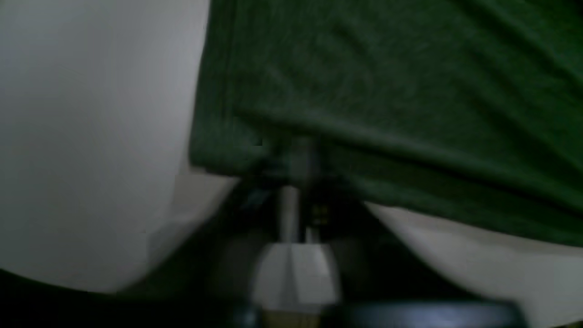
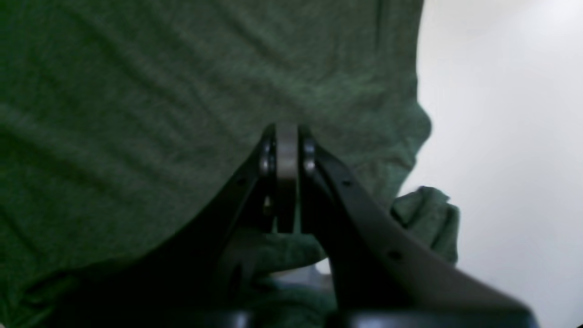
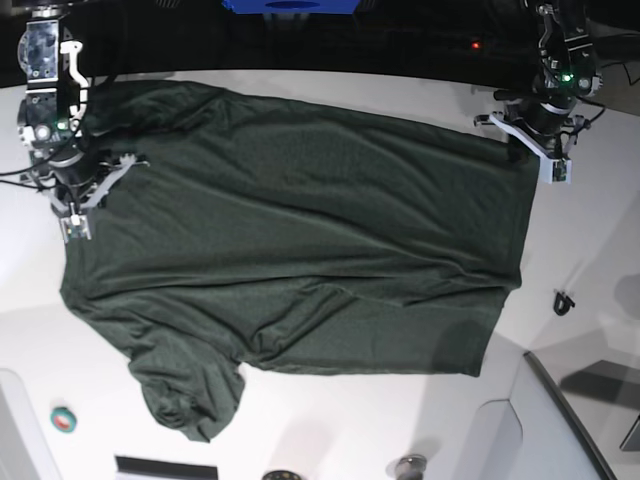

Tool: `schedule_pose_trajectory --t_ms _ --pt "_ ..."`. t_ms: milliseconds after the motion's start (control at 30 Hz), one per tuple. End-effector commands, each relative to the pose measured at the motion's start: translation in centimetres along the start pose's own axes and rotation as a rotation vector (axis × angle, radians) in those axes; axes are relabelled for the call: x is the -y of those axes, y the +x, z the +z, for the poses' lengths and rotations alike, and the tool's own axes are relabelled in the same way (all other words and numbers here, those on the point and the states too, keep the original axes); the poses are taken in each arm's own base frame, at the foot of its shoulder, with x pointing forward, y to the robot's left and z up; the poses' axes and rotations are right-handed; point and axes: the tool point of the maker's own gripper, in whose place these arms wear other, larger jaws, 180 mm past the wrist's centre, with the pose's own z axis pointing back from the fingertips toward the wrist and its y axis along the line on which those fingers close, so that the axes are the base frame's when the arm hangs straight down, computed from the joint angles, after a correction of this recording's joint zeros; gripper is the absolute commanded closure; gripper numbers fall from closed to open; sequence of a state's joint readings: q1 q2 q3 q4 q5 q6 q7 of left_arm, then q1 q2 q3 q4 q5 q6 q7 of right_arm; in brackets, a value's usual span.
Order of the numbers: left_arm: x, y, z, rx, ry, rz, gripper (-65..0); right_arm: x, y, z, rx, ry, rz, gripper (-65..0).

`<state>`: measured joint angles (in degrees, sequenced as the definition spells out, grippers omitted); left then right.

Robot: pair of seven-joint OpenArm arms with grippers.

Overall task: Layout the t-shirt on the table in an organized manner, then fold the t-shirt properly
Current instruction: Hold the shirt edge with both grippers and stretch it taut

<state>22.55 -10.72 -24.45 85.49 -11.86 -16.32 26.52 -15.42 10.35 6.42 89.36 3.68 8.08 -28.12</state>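
Observation:
The dark green t-shirt (image 3: 300, 230) lies spread wide and wrinkled on the white table (image 3: 340, 420), with one sleeve bunched at the lower left. My left gripper (image 3: 522, 148) is at the shirt's upper right corner. In the blurred left wrist view it (image 1: 296, 152) is closing on the shirt's edge (image 1: 410, 91), over the table (image 1: 91, 136). My right gripper (image 3: 88, 188) is at the shirt's upper left edge. In the right wrist view it (image 2: 286, 136) is shut on the fabric (image 2: 136, 114), with cloth bunched under the fingers, next to the table (image 2: 501, 136).
A small green tape roll (image 3: 63, 418) lies near the lower left corner. A small black object (image 3: 563, 300) sits right of the shirt. A grey panel (image 3: 560, 420) stands at the lower right. A blue object (image 3: 290, 5) is at the far edge.

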Motion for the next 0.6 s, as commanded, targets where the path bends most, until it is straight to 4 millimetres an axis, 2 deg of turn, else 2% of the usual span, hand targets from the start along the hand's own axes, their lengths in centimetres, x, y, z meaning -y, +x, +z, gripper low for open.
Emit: schedule_pose_trajectory --t_ms 0,267,467,567 --pt "-0.7 1.3 -0.1 0.039 0.016 -0.009 0.0 0.9 0.8 -0.1 0.028 -0.019 0.005 -0.8" --pt "-1.7 -0.6 -1.3 0.034 0.051 -0.035 0.0 2.0 -1.4 -4.2 -0.093 -0.027 -0.039 -0.8" --pt "-1.8 -1.9 -0.8 0.008 0.052 -0.040 0.0 2.7 0.0 -7.3 -0.132 -0.030 -0.081 -0.8" --pt "-1.8 -1.7 -0.5 0.016 0.050 -0.045 0.0 2.9 1.3 -8.0 -0.125 -0.031 -0.092 -0.8"
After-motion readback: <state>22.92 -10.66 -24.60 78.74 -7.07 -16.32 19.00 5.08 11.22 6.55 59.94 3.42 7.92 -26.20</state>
